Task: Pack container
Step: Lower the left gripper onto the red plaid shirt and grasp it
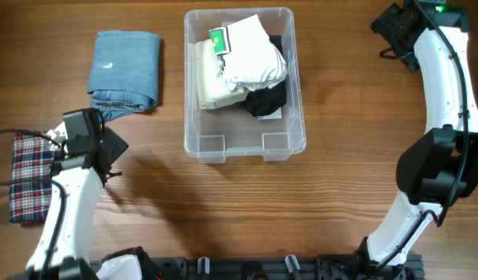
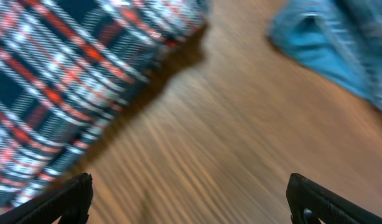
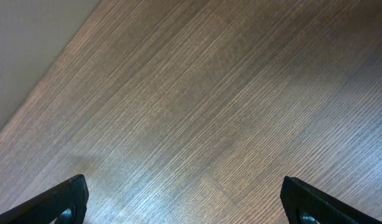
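While the container (image 1: pixel 243 144) sits top centre of the overhead view, part-filled with pale and black clothes (image 1: pixel 247 66), the left gripper (image 2: pixel 190 186) hovers, fingers spread wide, between the plaid cloth (image 1: pixel 30 177) at the left edge and the folded jeans (image 1: pixel 126 68) at upper left. The right gripper (image 3: pixel 183 186), equally spread, holds nothing at upper right. Likely step: fetching another garment; next, it must descend and pinch one.

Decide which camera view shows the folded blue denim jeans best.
Overhead: the folded blue denim jeans lie whole and sharp on the wooden table. The left wrist view catches only a blurred blue corner; the right wrist view shows none, just wood.
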`<state>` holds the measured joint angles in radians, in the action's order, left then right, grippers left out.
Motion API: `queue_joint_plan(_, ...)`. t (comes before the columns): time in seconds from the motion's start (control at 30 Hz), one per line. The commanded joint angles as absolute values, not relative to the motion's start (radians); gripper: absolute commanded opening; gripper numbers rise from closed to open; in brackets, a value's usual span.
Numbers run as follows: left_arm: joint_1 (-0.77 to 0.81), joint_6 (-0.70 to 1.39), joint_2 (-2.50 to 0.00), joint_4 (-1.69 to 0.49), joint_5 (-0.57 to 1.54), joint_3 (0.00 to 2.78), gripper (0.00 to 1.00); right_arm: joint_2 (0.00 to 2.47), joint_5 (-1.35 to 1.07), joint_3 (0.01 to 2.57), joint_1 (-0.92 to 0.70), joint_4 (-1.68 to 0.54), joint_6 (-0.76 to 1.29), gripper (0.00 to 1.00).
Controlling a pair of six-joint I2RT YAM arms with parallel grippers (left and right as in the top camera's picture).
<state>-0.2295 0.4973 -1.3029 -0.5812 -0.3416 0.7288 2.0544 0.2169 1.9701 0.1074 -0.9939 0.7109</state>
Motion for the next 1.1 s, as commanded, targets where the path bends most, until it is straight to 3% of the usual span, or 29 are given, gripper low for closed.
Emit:
queue_joint_plan(0.0,-0.235,0.435,-1.379,-0.532,-0.521,0.743,1.00,2.069,0.211,1.969,0.104,-0.995,0.722,1.00)
queue_joint_plan(0.13,-0.226,0.263,-1.452,-0.587,-0.493,0.861,0.99,2.069,0.211,1.969,0.104,-0.995,0.722,1.00)
queue_joint_plan(0.27,-0.226,0.265,-1.465,-0.668,-0.574,0.972,1.00,2.069,0.211,1.969,0.104,-0.995,0.722,1.00)
queue_joint_plan(0.43,-0.227,0.199,-1.465,-0.476,-0.715,0.984,1.00,2.069,0.212,1.969,0.105,-0.994,0.722,1.00)
queue_joint_plan(0.5,-0.224,0.002,-1.465,-0.490,-0.686,0.985,1.00,2.069,0.211,1.969,0.105,-0.995,0.721,1.00)
queue_joint_plan(0.57,-0.224,-0.376,-1.472,-0.616,-0.621,0.984,1.00,2.069,0.211,1.969,0.104,-0.995,0.722,1.00)
queue_joint_plan(0.6,-0.227,-0.424,-1.472,-0.665,-0.625,0.984,1.00,2.069,0.211,1.969,0.104,-0.995,0.722,1.00)
queue_joint_plan(0.87,-0.294,-0.300,-1.521,-0.752,-0.676,0.983,1.00,2.069,0.211,1.969,0.104,-0.995,0.722,1.00)
queue_joint_plan(1.07,-0.339,-0.343,-1.581,-0.723,-0.670,0.980,1.00,2.069,0.211,1.969,0.104,-0.994,0.722,1.00)
